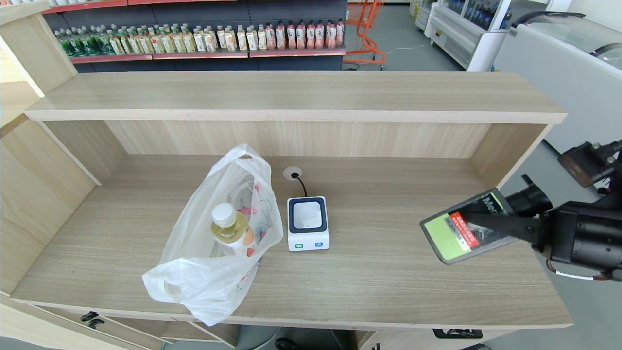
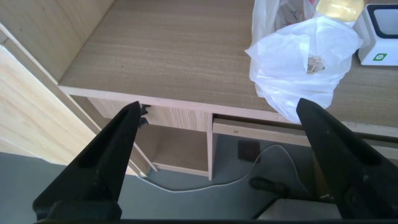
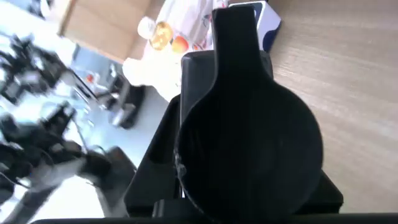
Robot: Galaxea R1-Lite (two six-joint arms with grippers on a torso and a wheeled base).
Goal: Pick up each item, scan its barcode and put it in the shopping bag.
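At the right end of the bench (image 1: 388, 277), our right tool (image 1: 478, 224) is clamped on a flat pack (image 1: 449, 238). One dark finger lies across the pack's upper face. The pack is held tilted over the bench's right edge, with its green-and-red label turned upward and a dark border round it. It is well apart from everything else on the bench.

Off the near left side of the bench, our left tool (image 2: 219, 107) hangs with its two dark fingers spread wide and nothing between them. From its wrist view we look past the near edge onto the wood surface.

Near the middle of the bench stands the scanner (image 1: 307, 222), a small white box with a pale window framed in dark blue facing up. A black cable (image 1: 302, 185) runs from its far side to a round hole (image 1: 292, 173) in the benchtop.

Just left of the scanner sits the shopping bag (image 1: 204, 277), white thin plastic, slumped open with its handles toward the far side. Its near end spills to the bench's near edge. Inside it we see a bottle (image 1: 227, 226) with a white cap and yellow liquid, upright among the folds.

Beyond the raised back of the bench, a store shelf (image 1: 204, 54) carries a row of drink bottles.
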